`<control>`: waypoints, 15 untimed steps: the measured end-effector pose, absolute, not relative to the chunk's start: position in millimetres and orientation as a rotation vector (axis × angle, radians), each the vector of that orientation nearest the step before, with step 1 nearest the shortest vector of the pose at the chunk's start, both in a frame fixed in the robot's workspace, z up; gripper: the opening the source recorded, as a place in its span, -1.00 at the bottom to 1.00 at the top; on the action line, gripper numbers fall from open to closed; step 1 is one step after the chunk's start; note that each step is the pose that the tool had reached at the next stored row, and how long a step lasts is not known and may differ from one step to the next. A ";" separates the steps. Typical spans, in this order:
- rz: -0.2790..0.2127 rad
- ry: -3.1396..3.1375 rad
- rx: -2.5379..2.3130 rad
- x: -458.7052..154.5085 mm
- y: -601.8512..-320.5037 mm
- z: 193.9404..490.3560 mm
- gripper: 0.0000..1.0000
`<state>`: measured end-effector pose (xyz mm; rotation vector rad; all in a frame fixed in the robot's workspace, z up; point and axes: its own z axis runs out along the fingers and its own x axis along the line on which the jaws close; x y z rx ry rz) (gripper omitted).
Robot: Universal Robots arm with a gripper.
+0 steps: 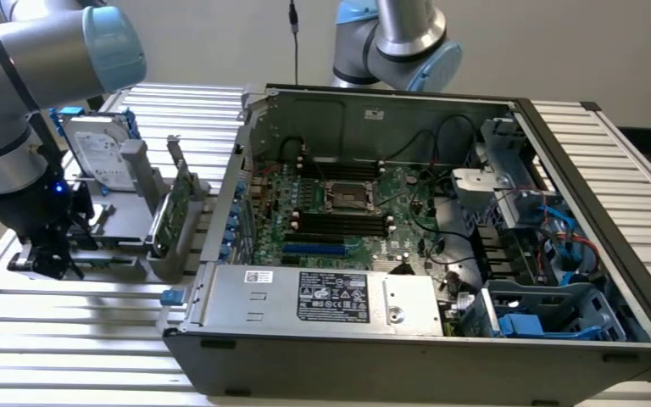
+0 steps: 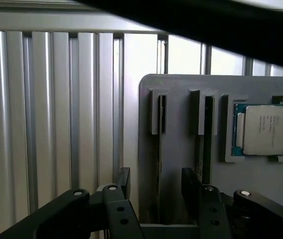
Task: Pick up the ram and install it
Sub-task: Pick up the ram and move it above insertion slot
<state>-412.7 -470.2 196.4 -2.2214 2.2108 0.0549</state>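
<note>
Two fingers (image 2: 124,185) of the tool (image 2: 157,188) stand spread, one on either side of the ram (image 2: 159,149), with clear gaps. The ram stands on edge in a slot of the grey holder (image 2: 179,124) on the bench (image 2: 42,124). Its long axis lies crosswise to the closing direction, directly ahead of the tool.

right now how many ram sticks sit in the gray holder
2. One ram stick stands on edge within the open gripper; the other stick is in the next slot, toward the processor chip. Others may be hidden.
</note>
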 end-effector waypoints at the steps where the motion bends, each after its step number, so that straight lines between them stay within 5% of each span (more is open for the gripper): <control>1: 0.055 2.211 -2.221 -412.7 -469.6 196.0 0.08; 12: 0.062 2.230 -2.202 -412.8 -467.2 193.2 0.08; 15: 0.063 2.237 -2.195 -412.7 -467.2 193.1 -0.22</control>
